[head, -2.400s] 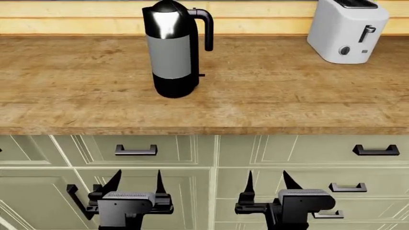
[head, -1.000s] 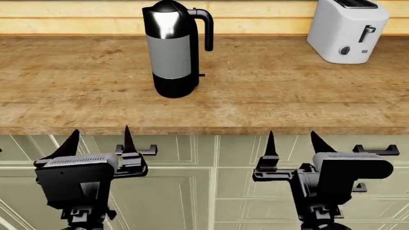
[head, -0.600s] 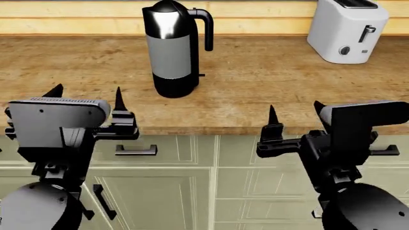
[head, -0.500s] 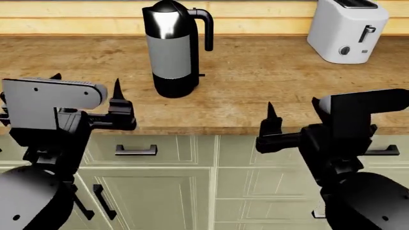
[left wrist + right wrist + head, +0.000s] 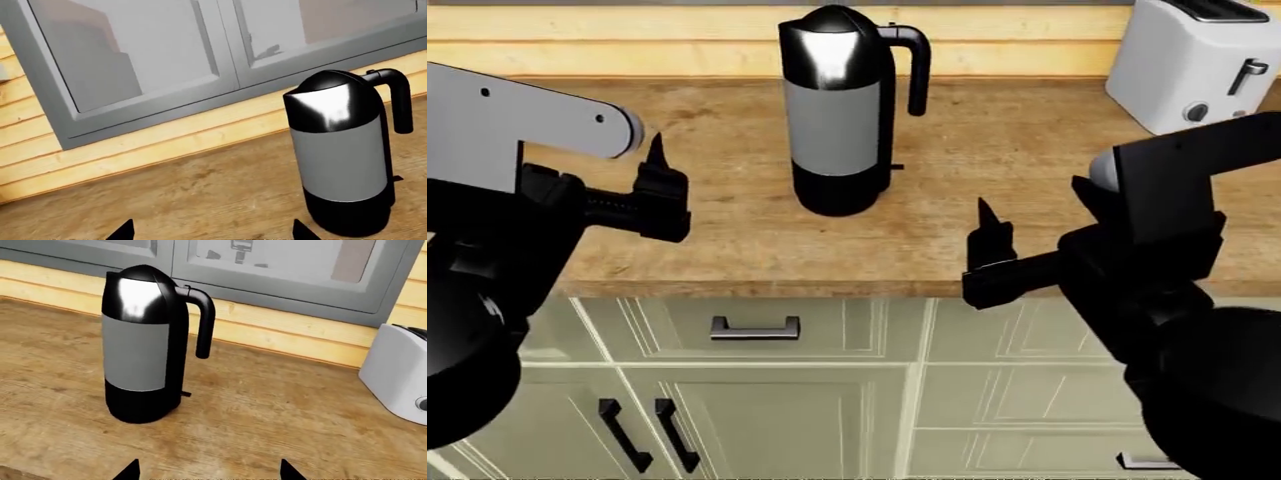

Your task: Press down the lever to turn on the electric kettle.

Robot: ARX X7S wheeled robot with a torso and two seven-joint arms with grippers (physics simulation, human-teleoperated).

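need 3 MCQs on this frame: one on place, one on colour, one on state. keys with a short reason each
1. Where does the white toaster stand relative to the electric kettle in the head view?
A. To its left
B. To its right
C. In front of it, at the counter's edge

2. What colour is the kettle's middle band?
A. Grey
B. Red
C. White

3. What is the right hand doing?
A. Pressing the lever
C. Gripping the kettle's handle
B. Hanging near the counter's front edge, touching nothing

Key: 1 B, the toaster sits at the far right by the back wall. 2 A, a matte grey band lies between the black lid and the black base. 3 B, the right hand and the left hand are both well short of the kettle, each empty with fingers apart.
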